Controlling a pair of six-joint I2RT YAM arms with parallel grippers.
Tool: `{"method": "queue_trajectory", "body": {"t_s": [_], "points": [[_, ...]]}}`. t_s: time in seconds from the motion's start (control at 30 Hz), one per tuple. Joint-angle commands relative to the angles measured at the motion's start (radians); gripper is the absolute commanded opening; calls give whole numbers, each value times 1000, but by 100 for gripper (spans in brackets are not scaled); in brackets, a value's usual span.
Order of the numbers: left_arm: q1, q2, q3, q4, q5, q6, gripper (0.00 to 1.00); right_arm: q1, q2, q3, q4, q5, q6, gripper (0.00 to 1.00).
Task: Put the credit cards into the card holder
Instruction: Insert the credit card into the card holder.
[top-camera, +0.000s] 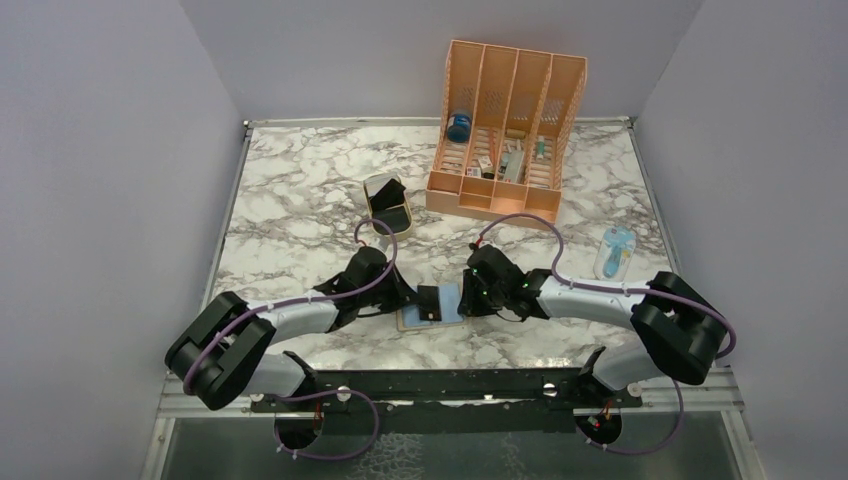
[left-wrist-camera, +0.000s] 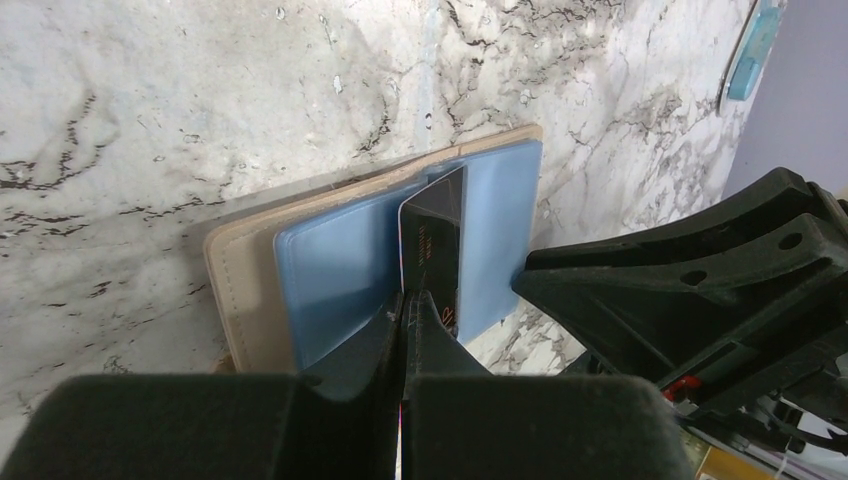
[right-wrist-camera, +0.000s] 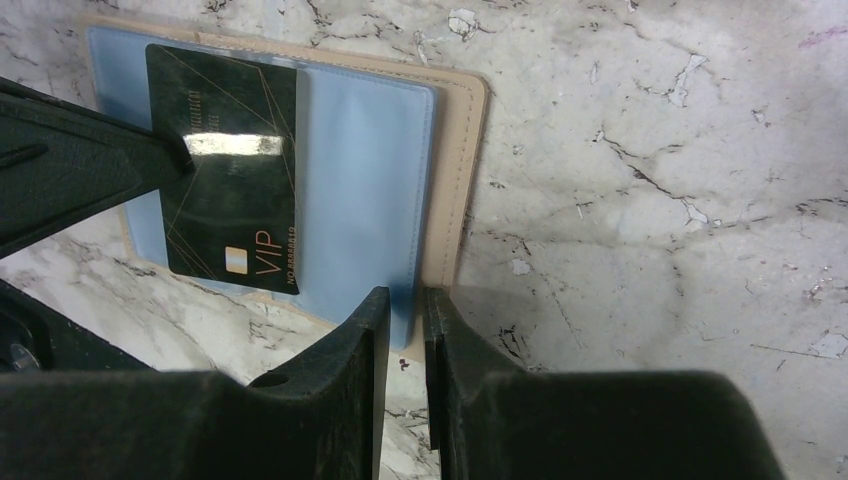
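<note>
1. Two grippers are meeting at the wallet (right-wrist-camera: 360, 180), which is lying open and flat on the tabletop (top-camera: 300, 190) with its blue pockets facing up.
2. The left gripper (left-wrist-camera: 405, 310) is reaching in from the wallet's left side with its jaws clenched tight on a black card (right-wrist-camera: 230, 190), which it is pinching by the end nearest its own wrist.
3. The card is lying over the wallet's blue lining, "VIP" face up, with one long edge running along the wallet's middle seam. Whether any of it is sitting inside a pocket I cannot tell.
4. The right gripper (right-wrist-camera: 405, 300) is coming in from the wallet's right side, with its tips sitting at that edge of the wallet.
5. Its jaws are standing nearly together with a slim gap between them, and a corner of the blue lining is showing in that gap. I cannot tell whether they are nipping the lining or only pressing on it.
6. An orange organizer (top-camera: 505, 130) is standing well beyond the wallet, a little to its right.
7. A small tan tray (top-camera: 371, 192) is sitting beyond the wallet, a little to its left, with something dark in it.
8. A blue item (top-camera: 613, 252) is lying well to the wallet's right.
</note>
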Motion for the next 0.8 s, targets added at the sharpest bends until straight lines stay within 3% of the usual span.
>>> {"method": "queue_trajectory", "body": {"t_s": [0.0,0.57,0.77], "points": [[-21,23,-7,7,-60,-8,0,5,-4,-21,21,-20,21,19],[-86,47,19,17,-105,-18,1,5,-8,-32,51,-49,45,19],[-93,24,31,-9,-117,-5,21,5,-38,-51,82,-101,57,18]]}}
